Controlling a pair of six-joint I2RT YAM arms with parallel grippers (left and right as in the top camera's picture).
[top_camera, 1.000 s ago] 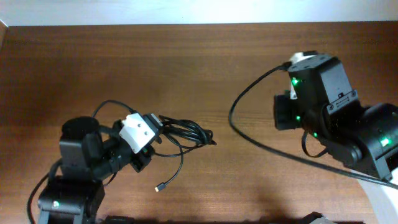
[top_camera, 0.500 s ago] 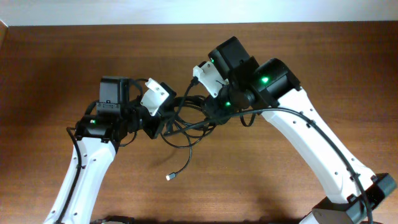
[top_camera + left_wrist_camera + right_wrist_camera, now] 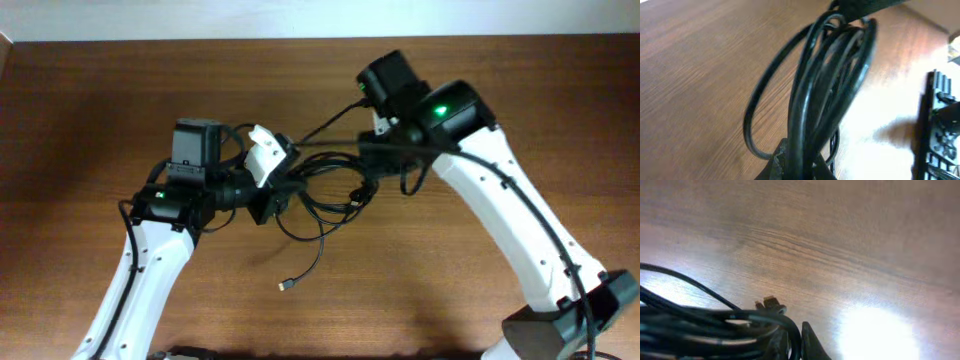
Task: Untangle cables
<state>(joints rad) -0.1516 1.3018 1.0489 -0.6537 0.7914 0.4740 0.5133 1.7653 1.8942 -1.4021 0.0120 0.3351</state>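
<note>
Cables: the cables (image 3: 318, 192) are a bundle of thin black loops near the middle of the table (image 3: 90, 100), strung between the two grippers.
Left gripper: the left gripper (image 3: 270, 205) comes in from the left and is clenched on the left side of the bundle. In the left wrist view its fingers (image 3: 782, 162) pinch several strands at the bottom edge, and the loops (image 3: 832, 75) fan away from them over the wood.
Right gripper: the right gripper (image 3: 364, 188) reaches down from the far right and is clamped on the right side of the bundle. In the right wrist view its fingertips (image 3: 810, 342) close around a bend of cord (image 3: 790, 325).
Loose end: one strand drops from the bundle toward the near side and ends in a small light-tipped loose end (image 3: 286, 287), well apart from both grippers. Whether it rests on the wood I cannot tell.
Plug: a small plug (image 3: 771, 301) pokes up from the strands just beside the right fingertips.
Table: brown wood grain, with bright glare patches in both wrist views.
</note>
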